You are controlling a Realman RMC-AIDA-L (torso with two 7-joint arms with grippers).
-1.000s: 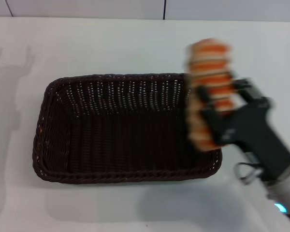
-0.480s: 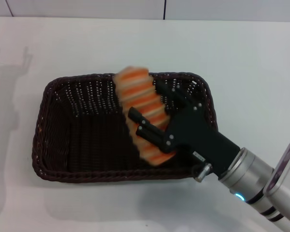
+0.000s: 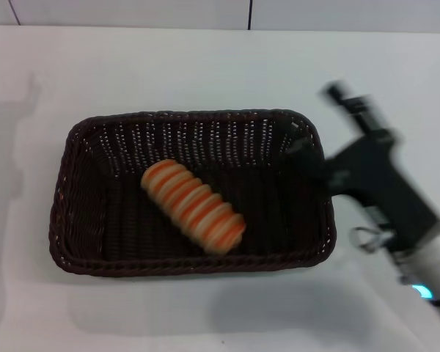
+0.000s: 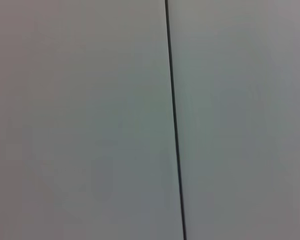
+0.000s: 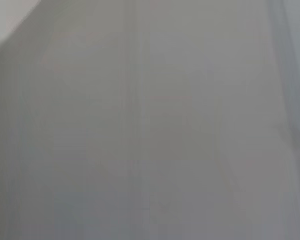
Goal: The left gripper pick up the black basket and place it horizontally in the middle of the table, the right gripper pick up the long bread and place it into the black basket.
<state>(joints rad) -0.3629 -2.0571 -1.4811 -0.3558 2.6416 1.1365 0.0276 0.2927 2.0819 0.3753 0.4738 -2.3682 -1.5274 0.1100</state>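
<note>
The black basket [image 3: 192, 267] lies lengthwise across the middle of the white table [image 3: 169, 66] in the head view. The long bread [image 3: 193, 206], tan with orange stripes, lies diagonally on the basket's floor, near its centre. My right gripper [image 3: 314, 119] is over the basket's right end, above the rim, blurred by motion. Its fingers are spread and hold nothing. Its arm, with the blue light [image 3: 424, 292], runs off the lower right. My left gripper is out of view. Both wrist views show only plain grey surfaces.
A wall with a dark vertical seam [image 3: 249, 13] stands behind the table's far edge; a similar seam shows in the left wrist view [image 4: 174, 120]. A faint shadow [image 3: 15, 117] falls on the table at the far left.
The right gripper carried the bread over the basket, let it go, and pulled back to the right. The bread now lies on the basket floor. The basket has not moved.
</note>
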